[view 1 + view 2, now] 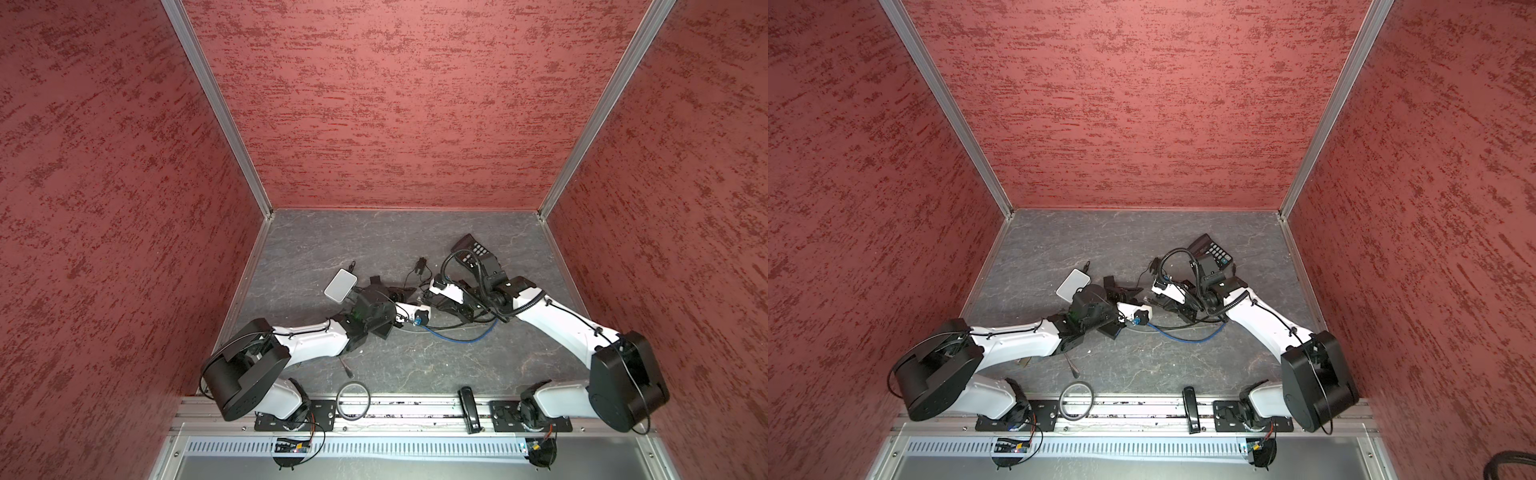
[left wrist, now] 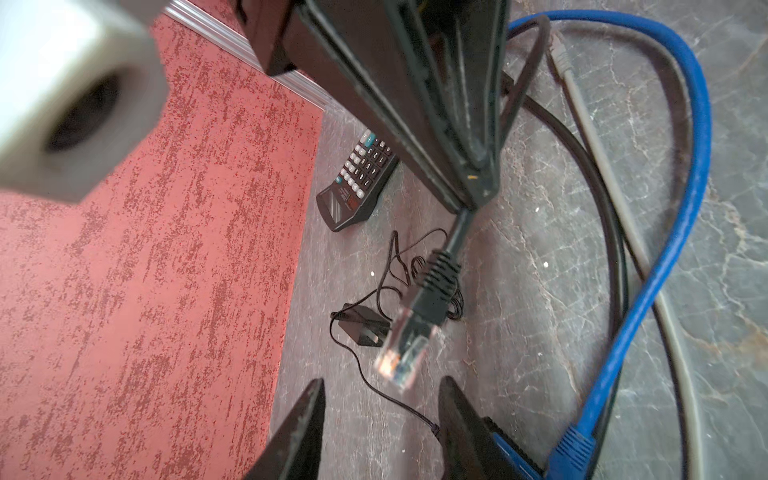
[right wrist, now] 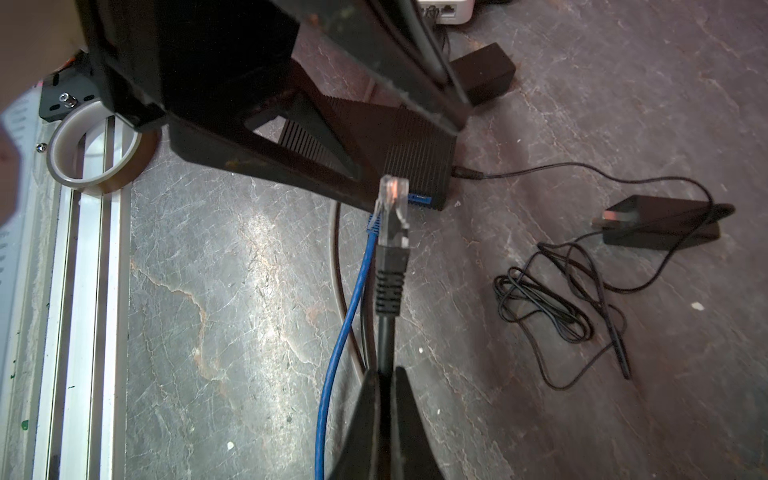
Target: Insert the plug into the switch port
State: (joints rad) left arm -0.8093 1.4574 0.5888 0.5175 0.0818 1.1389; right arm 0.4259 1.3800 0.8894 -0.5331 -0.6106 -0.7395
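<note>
Near the middle of the desk (image 1: 415,249), the right gripper (image 3: 384,372) pinches the black cable (image 3: 385,332) just behind the clear plug (image 3: 392,212). The plug hangs in the air near the black switch (image 3: 399,153). The left gripper (image 2: 382,380) is part open near the plug's tip.

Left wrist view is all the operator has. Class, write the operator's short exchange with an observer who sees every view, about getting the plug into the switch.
Operator: The right tool holds the black cable, plug toward me. Where does it go?
Observer: The right wrist view shows the ribbed black switch lying behind the plug.
Operator: Anything attached to it?
Observer: A thin black lead enters its side.
</note>
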